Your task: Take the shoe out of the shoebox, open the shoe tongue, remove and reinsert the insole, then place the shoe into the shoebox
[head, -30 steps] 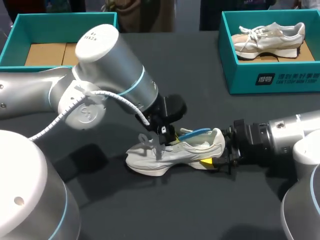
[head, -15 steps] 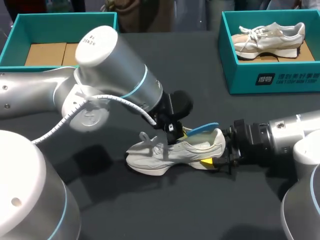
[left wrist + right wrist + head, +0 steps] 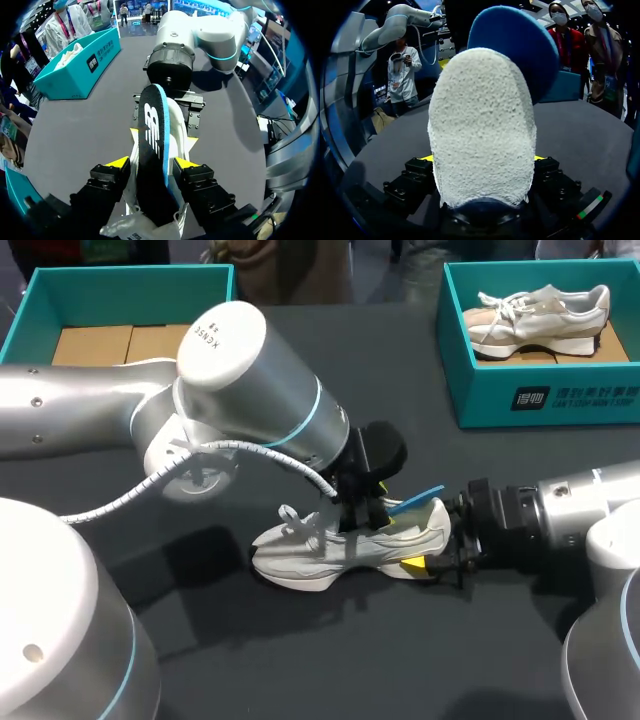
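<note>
The left gripper [image 3: 152,162] pinches the blue-edged insole [image 3: 154,130], seemingly half out of the shoe [image 3: 320,548]; the right gripper [image 3: 482,159], at the shoe's three o'clock, clamps it.

- Head view: from high behind the robot, looking down on the dark grey bench [image 3: 420,450], with the pale grey-white fabric sneaker [image 3: 300,555] at middle distance.
- Left wrist view: close above the sneaker's laces, looking over the left tool [image 3: 152,161] along the black, blue-edged foam insole [image 3: 152,135] toward the sneaker's heel.
- Right wrist view: hard against the sneaker's heel, facing the opposite way over the right tool [image 3: 482,157].
- All three share the sneaker and insole.
</note>
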Robot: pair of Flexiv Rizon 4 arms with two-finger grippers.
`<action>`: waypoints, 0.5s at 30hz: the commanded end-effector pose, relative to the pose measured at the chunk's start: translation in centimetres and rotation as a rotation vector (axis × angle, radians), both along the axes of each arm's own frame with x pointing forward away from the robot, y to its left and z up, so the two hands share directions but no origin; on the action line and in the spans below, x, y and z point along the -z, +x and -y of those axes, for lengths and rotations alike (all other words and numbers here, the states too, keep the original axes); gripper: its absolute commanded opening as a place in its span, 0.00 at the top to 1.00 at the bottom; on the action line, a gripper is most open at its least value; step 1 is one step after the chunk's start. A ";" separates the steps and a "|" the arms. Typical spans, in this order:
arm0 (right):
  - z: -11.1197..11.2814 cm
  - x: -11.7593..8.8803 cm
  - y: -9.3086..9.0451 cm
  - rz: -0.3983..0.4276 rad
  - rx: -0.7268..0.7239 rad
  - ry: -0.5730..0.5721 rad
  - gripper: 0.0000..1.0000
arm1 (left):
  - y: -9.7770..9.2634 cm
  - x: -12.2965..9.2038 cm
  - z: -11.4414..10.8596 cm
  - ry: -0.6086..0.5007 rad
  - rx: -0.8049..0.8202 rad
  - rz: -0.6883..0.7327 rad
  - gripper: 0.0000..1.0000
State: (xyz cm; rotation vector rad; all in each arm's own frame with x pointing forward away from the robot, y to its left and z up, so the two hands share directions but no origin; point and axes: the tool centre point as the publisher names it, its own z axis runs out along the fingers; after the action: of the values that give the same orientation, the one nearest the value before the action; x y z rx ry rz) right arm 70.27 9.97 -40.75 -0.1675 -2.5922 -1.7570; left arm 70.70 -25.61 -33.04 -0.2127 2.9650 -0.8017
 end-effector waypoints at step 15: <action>-0.1 -0.1 -0.1 -0.001 0.000 -0.005 1.00 | -1.6 -0.8 1.5 -0.079 -0.028 0.117 0.39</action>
State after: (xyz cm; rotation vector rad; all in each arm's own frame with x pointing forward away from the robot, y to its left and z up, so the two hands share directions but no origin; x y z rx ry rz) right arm 70.27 9.98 -40.75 -0.1672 -2.5923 -1.7570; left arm 69.42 -26.37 -31.77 -0.1956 2.8324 -0.8987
